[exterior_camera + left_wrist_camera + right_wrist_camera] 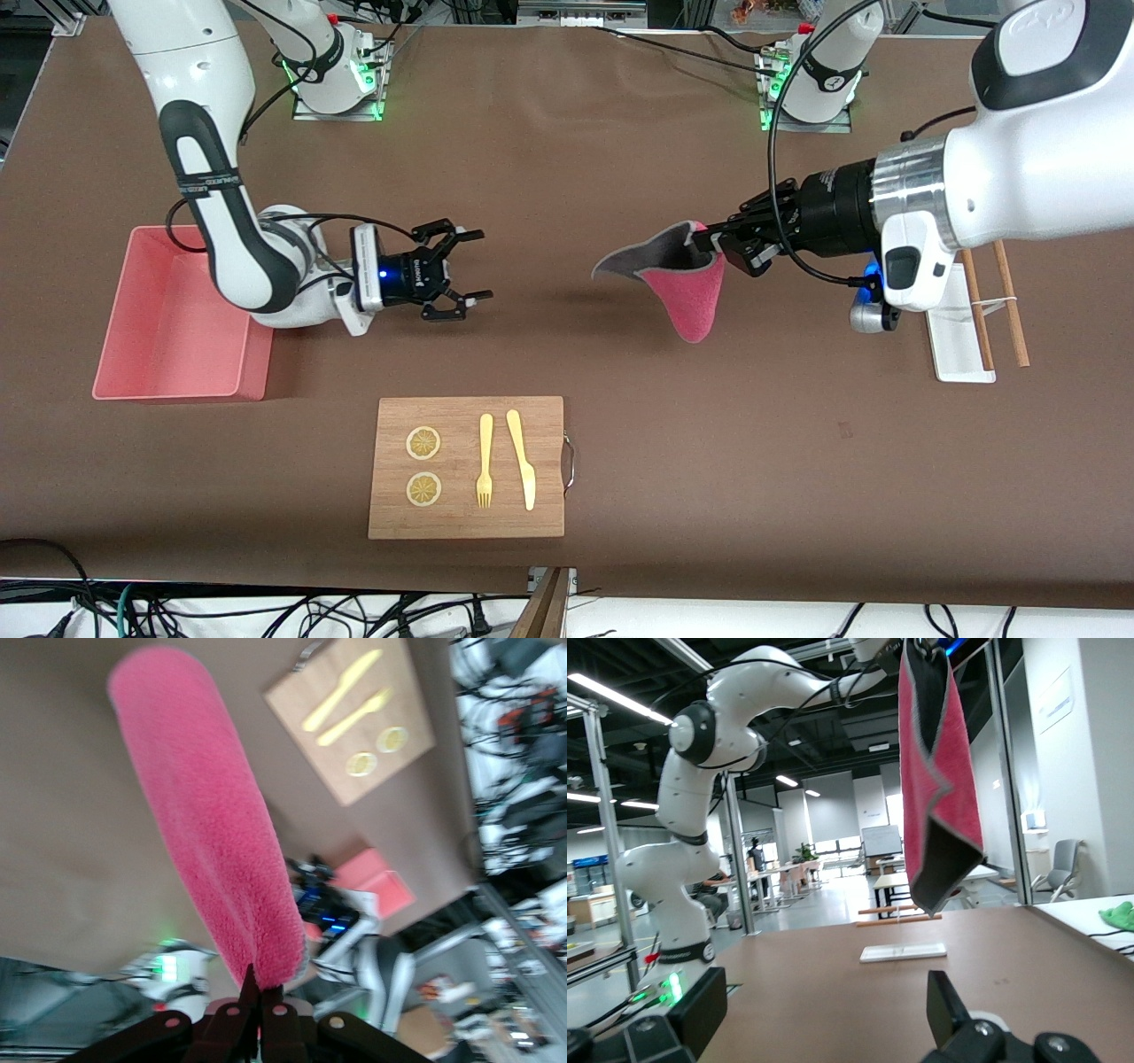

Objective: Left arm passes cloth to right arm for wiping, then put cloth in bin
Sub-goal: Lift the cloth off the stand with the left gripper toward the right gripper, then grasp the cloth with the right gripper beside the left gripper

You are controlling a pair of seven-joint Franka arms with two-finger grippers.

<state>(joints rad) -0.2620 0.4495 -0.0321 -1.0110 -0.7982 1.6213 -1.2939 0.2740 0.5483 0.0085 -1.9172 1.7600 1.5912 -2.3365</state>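
over mid tabletop (549, 159) left gripper (719, 244) pinches cloth (687, 288) by one corner; right gripper (461, 270) fingers wide, waiting; droop probably won't spoil handoff.

A brown table (549, 177) filled the workspace, cables (266, 611) trailing along the edge nearest the front camera. Above the table, the right wrist view showed an open hall: a dark ceiling crossed by bright strip lights (607, 691), aluminium frame posts (602, 824) standing at the table's edge, pale walls and tall glazed partitions (859, 828). Past the table's edge stood desks (797, 873), a potted plant (804, 852) and a grey office chair (1063, 864), with a person (756, 855) standing among the desks.
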